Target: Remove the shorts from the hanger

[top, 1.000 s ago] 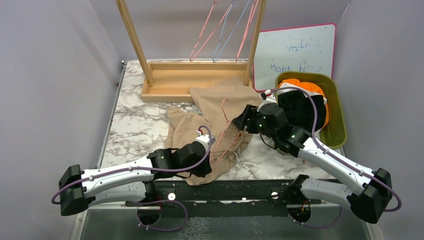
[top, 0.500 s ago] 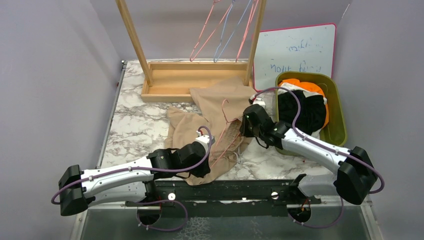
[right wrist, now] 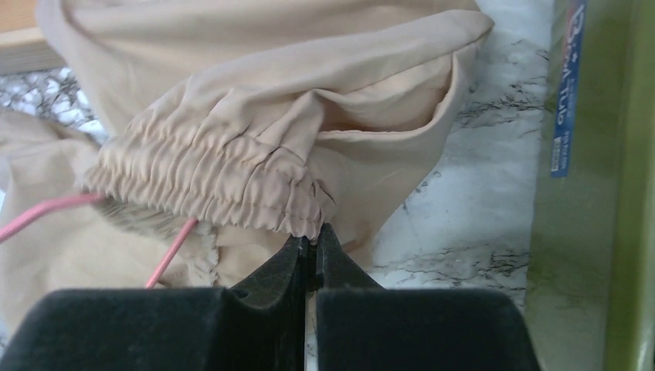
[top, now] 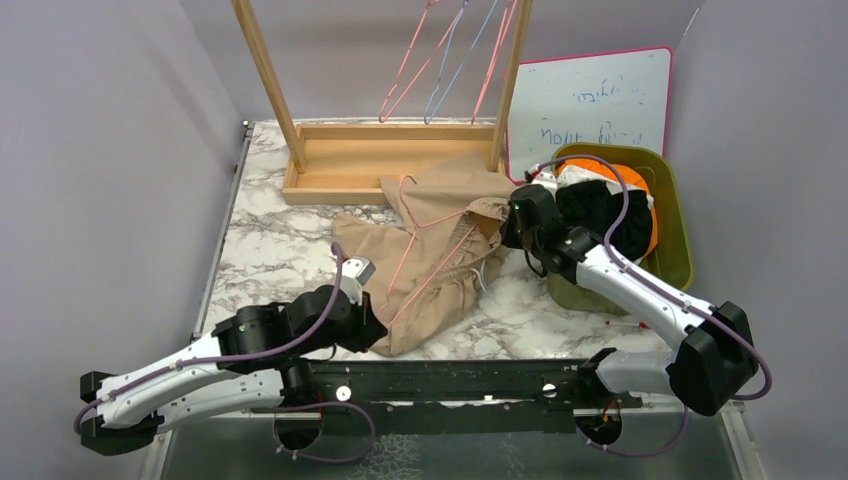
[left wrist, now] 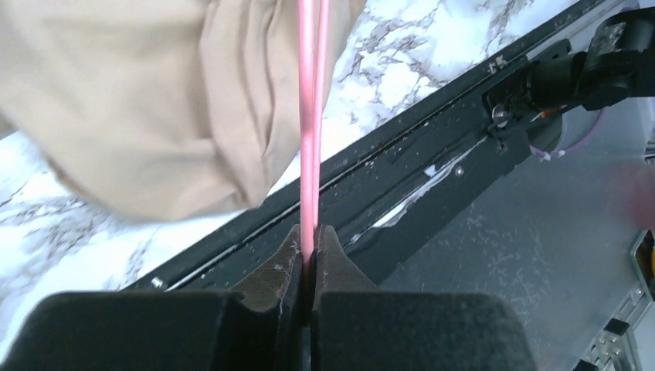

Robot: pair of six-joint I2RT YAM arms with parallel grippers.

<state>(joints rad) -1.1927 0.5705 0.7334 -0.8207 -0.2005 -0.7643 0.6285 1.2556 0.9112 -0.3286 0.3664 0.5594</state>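
While the left end effector (left wrist: 309, 241) pinches the pink hanger (left wrist: 310, 116) tight, the right end effector (right wrist: 312, 246) clamps the gathered waistband of the tan shorts (right wrist: 232, 170) — sprawled across the tabletop (top: 268, 250) near the green bin (top: 682, 240).

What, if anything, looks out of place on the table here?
The pink hanger is off the wooden rack and down on the table, threaded through the crumpled tan shorts. The shorts' far edge spills over the rack's base.
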